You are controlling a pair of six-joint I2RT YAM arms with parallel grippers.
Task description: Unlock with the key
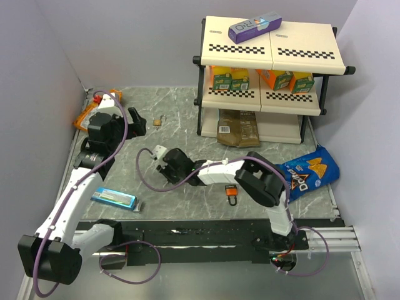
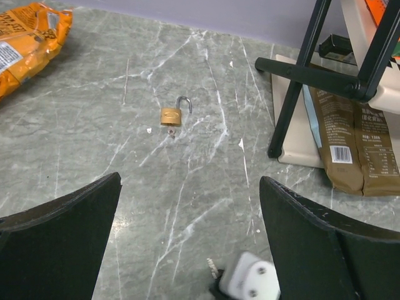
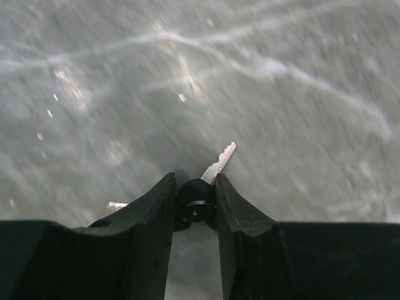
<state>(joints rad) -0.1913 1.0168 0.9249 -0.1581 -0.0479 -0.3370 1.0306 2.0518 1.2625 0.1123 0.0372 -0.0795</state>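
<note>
The key has a black head pinched between the fingers of my right gripper, which is shut on it, its silvery blade pointing out ahead just above the marble table. A second blade of the bunch pokes out at the left. In the top view the right gripper reaches left across the table's middle. The brass padlock lies with its shackle swung open, also seen from above. My left gripper hovers open, short of it, with nothing between its fingers. The orange-red padlock lies near the front edge.
A three-tier shelf with juice boxes stands at the back right, a brown packet on its bottom tier. A blue Doritos bag lies at the right, an orange bag at the left wall, a blue packet at the front left.
</note>
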